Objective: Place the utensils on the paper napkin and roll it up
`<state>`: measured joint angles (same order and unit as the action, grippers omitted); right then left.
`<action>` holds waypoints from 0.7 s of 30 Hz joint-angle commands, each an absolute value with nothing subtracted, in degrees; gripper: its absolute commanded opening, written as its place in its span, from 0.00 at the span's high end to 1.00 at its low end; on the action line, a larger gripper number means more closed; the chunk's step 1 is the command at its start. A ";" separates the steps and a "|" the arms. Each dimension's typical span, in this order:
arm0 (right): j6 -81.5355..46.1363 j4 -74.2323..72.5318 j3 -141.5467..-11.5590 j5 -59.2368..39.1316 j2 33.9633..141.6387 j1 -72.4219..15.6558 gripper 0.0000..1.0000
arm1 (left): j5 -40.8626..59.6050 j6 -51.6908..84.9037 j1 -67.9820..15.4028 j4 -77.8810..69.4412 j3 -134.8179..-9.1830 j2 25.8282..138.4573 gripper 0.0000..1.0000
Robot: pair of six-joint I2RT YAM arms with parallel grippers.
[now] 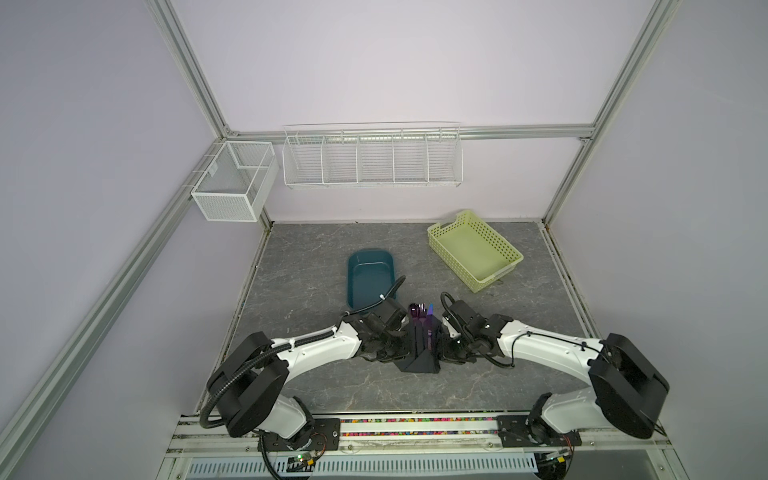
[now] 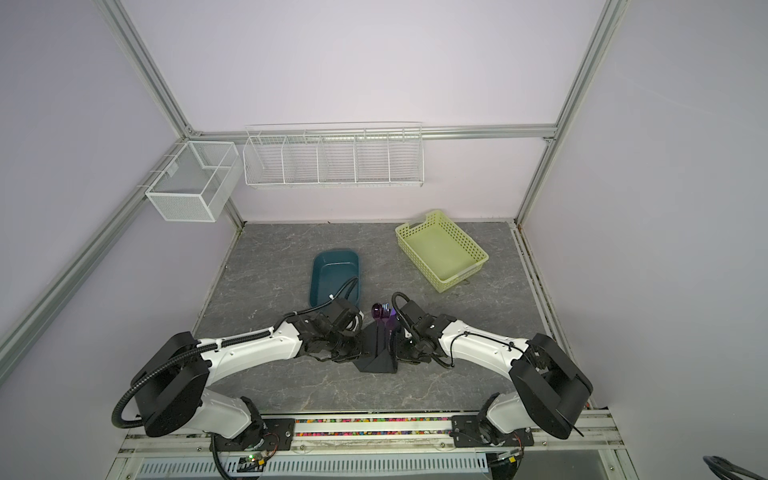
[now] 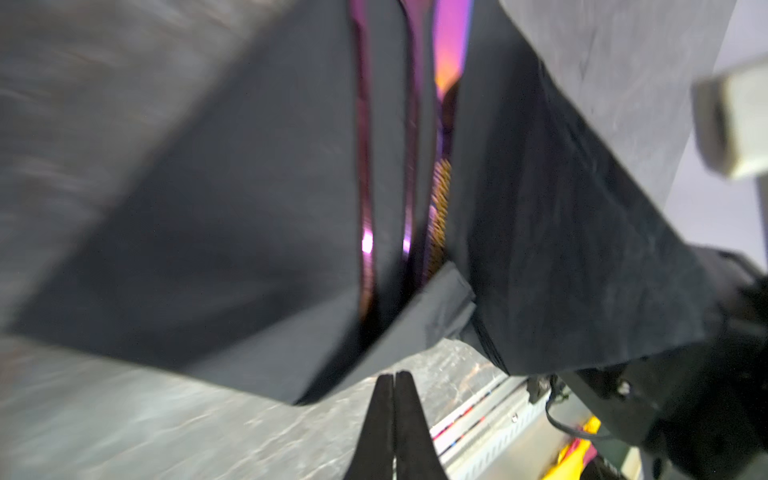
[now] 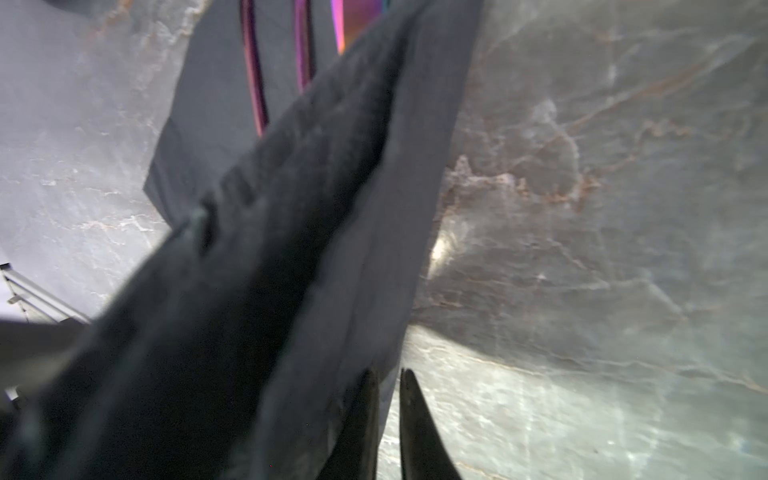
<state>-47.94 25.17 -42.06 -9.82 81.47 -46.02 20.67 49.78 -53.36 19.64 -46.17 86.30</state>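
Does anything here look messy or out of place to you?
Yes. The napkin is half folded and stands up like a tent rather than rolled, crumpled at one corner. The utensils poke their purple heads out past its far edge. The basket sits askew.

This is looking like a robotics lab cell: aluminium profile framing [image 1: 190, 66] is enclosing plain lilac panels [image 1: 395, 62], with two robot arms [image 1: 320, 353] sitting bolted to a rail [image 1: 415, 438] at bottom.
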 commanded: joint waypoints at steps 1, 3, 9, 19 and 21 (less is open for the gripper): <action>-47.85 27.15 -42.21 -8.36 81.23 -46.41 0.85 | 23.45 49.95 -55.86 15.78 -48.54 89.70 1.00; -48.04 27.41 -41.88 -8.11 80.45 -46.45 0.86 | 24.09 51.16 -56.83 13.69 -48.94 91.59 1.00; -48.34 28.35 -40.76 -7.40 78.20 -46.42 0.86 | 25.17 53.42 -58.42 9.41 -50.86 95.85 1.00; -48.60 29.00 -40.08 -6.94 75.98 -46.43 0.86 | 24.49 54.15 -58.71 8.45 -52.06 99.27 1.00; -48.61 28.64 -40.04 -7.19 75.97 -46.41 0.87 | 23.31 53.90 -58.71 9.89 -52.22 99.47 1.00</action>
<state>-47.99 27.66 -40.91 -7.70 77.14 -46.02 24.53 53.47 -58.52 9.34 -50.92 98.41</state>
